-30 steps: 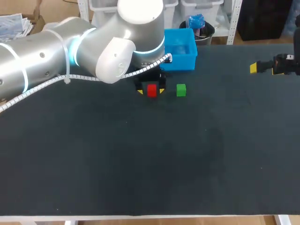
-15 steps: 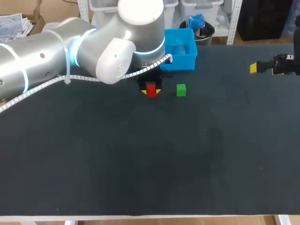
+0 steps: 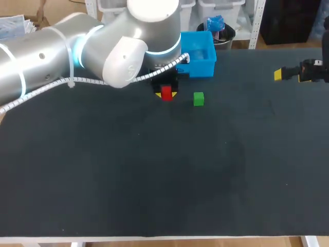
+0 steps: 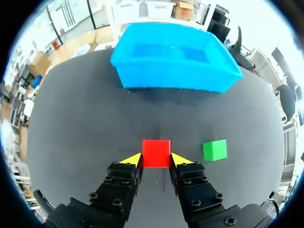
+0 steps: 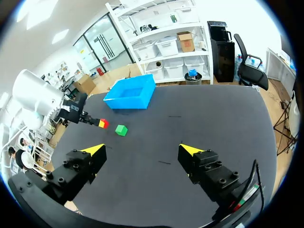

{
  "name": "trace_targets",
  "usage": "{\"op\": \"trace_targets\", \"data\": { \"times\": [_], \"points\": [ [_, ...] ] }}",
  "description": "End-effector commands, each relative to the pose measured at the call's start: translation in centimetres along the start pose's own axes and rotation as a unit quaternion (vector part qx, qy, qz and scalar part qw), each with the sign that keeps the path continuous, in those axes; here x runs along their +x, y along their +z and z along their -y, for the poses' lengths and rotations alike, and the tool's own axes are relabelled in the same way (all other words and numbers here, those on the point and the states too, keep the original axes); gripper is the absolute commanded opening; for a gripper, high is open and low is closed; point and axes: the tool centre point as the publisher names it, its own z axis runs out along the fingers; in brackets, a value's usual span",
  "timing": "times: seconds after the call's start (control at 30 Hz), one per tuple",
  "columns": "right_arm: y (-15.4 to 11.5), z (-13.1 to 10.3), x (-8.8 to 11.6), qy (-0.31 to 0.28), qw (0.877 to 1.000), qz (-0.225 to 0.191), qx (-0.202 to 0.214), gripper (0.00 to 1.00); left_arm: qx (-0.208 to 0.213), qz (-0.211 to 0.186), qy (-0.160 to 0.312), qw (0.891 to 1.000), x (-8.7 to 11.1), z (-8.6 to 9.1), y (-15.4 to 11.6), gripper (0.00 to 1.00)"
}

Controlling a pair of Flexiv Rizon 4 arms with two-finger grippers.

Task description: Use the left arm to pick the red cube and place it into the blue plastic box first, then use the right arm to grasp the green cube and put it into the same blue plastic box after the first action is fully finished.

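Up goes my left pincer since a second ago, tips clamped on the red cube, near the blue plastic box. Green cube sits on the worktop just beside. Far right, my right pincer hangs spread wide, well apart from both cubes.

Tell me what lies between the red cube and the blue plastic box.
Nothing: in the left wrist view only bare black table runs from the red cube to the blue plastic box. The green cube sits off to one side.
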Motion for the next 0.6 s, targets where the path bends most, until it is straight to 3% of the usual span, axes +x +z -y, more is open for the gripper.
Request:
{"op": "trace_targets", "data": {
  "times": [0.03, 0.43, 0.6],
  "points": [
    [0.1, 0.0, 0.0, 0.000, 1.000, -0.001, 0.001, 1.00, 0.003, 0.006, 0.005, 1.000, 0.0, -0.6, -2.4, 0.00],
    [0.1, 0.0, 0.0, 0.000, 1.000, -0.001, 0.001, 1.00, 0.027, 0.042, 0.034, 0.998, -1.6, -1.5, -8.2, 0.00],
    [0.1, 0.0, 0.0, 0.000, 1.000, -0.001, 0.001, 1.00, 0.091, 0.063, 0.066, 0.992, -2.3, -2.4, -10.0, 0.00]
  ]
}}
